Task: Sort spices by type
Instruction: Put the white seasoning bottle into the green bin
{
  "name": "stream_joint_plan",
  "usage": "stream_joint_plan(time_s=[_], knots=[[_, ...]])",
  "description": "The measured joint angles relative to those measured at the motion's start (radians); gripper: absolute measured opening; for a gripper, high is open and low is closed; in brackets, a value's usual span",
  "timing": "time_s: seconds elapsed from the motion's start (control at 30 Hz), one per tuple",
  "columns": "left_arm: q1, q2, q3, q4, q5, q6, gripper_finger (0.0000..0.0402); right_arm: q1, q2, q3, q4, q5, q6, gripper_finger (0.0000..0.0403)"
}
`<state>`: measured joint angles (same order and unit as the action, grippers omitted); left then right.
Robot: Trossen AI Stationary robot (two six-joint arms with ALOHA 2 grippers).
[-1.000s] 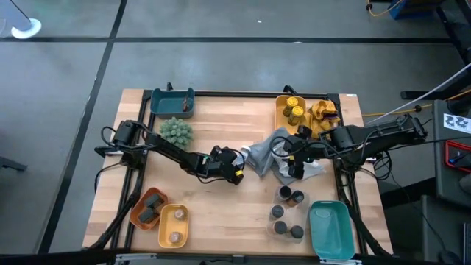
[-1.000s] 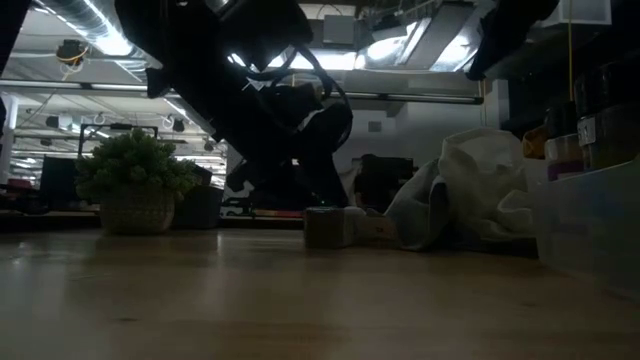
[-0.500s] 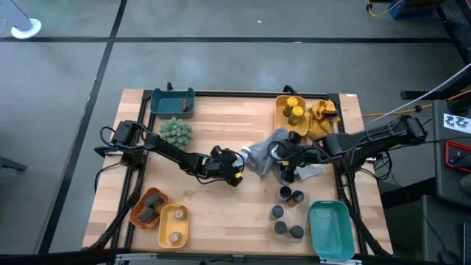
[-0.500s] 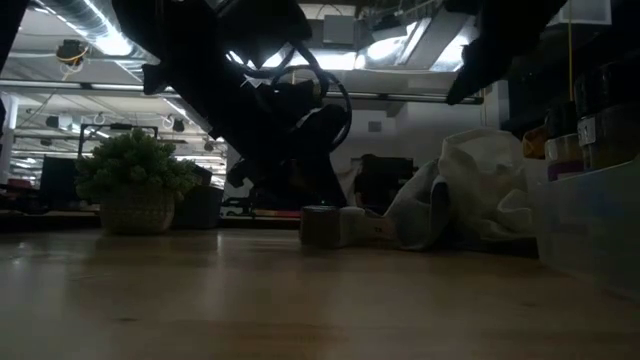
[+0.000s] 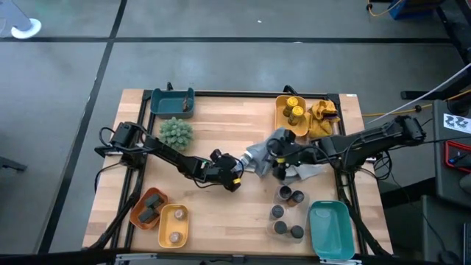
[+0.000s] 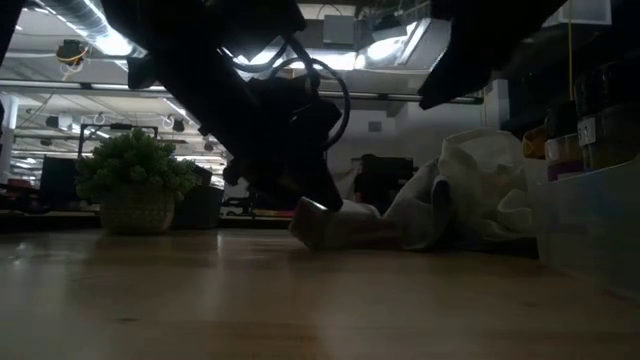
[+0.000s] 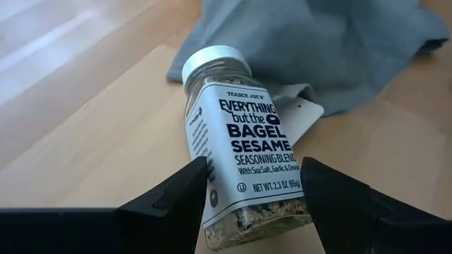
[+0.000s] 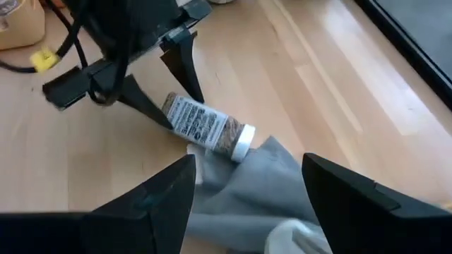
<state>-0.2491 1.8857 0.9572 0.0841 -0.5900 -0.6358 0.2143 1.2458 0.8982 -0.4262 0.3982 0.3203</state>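
Wooden table point(image 5: 221, 213): left tool point(image 7: 251, 187) clamped on sesame jar point(image 7: 240, 148); right tool point(image 8: 247, 187) apart; yellow tray point(image 5: 282, 118) holds yellow jars point(image 5: 294, 111).

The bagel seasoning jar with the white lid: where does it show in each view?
High: bagel seasoning jar at table centre, mostly hidden by the left gripper.
Low: tilted, centre.
Left wrist: between the fingers.
Right wrist: lying mid-picture.
Shared landmark: grey cloth by its lid.
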Motion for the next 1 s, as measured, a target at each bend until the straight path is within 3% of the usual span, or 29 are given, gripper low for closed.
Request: stream_joint_plan(time_s=[0.5, 1.0], knots=[[0.0, -0.038, -0.002, 0.021, 0.019, 0.091, 0.021, -0.073, 0.223, 0.0, 0.148, -0.112, -0.042, 0.0259], [0.026, -0.02, 0.0, 0.013, 0.034, 0.006, 0.021, -0.071, 0.24, 0.0, 0.149, -0.13, -0.042, 0.0259]])
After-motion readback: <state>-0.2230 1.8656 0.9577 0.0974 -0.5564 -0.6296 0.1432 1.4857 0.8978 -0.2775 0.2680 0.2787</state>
